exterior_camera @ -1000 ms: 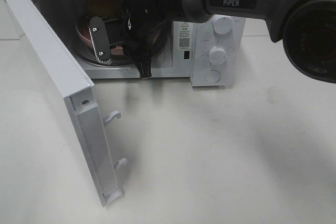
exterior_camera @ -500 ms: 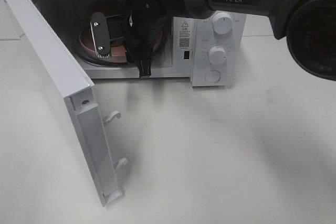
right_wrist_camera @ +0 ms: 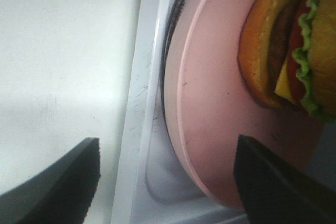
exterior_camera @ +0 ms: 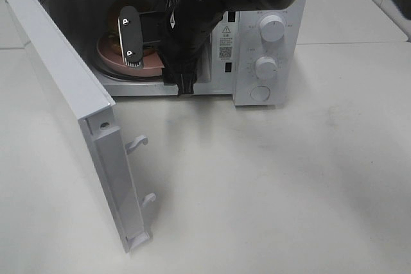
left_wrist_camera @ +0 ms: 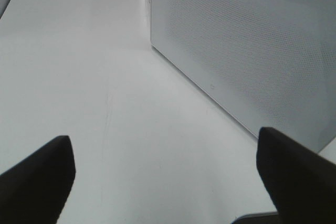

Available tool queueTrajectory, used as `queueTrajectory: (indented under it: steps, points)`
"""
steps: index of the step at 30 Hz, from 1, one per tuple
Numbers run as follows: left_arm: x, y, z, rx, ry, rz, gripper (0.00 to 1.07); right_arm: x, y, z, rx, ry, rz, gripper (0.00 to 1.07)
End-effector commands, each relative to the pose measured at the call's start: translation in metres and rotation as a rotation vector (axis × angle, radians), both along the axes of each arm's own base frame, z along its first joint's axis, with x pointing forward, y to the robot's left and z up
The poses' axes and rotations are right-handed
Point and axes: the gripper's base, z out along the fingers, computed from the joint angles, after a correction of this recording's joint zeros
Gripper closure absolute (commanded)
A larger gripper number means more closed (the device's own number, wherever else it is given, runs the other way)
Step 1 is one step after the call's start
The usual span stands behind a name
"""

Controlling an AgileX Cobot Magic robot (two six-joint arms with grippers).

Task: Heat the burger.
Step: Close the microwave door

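Burger (right_wrist_camera: pixel 292 45), golden bun, frilly lettuce, yellow cheese, on pink plate (right_wrist_camera: pixel 210 103)

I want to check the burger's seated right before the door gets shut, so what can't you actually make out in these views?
Burger: cut off by the frame edge in the right wrist view; the right arm covers nearly all of it in the high view.
Pink plate: far side hidden behind that arm, high view.
Markings around the dials: too small to read, high view.
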Motion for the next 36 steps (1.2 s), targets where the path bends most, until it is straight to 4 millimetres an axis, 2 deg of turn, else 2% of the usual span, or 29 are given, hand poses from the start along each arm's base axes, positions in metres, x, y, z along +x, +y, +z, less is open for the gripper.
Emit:
queueTrajectory:
  steps: [1, 4, 6, 20, 24, 36]
  points:
    - [-0.002, 0.0, 0.0, -0.003, -0.027, -0.007, 0.2, -0.013, -0.008, 0.018, 0.033, -0.038, 0.013, 0.36]
    - [-0.002, 0.0, 0.0, -0.003, -0.027, -0.007, 0.2, -0.016, -0.01, 0.018, 0.032, -0.037, 0.014, 0.36]
    - [-0.002, 0.0, 0.0, -0.003, -0.027, -0.007, 0.2, -0.029, -0.021, 0.017, 0.022, -0.021, 0.019, 0.36]
    - [-0.002, 0.0, 0.0, -0.003, -0.027, -0.007, 0.2, -0.074, -0.056, 0.022, -0.012, 0.02, 0.024, 0.36]
    - [-0.002, 0.0, 0.0, -0.003, -0.027, -0.007, 0.2, -0.092, -0.071, 0.029, -0.007, 0.035, 0.004, 0.36]
    - [-0.002, 0.0, 0.0, -0.003, -0.027, -0.007, 0.2, -0.126, -0.099, 0.053, 0.119, 0.059, -0.147, 0.36]
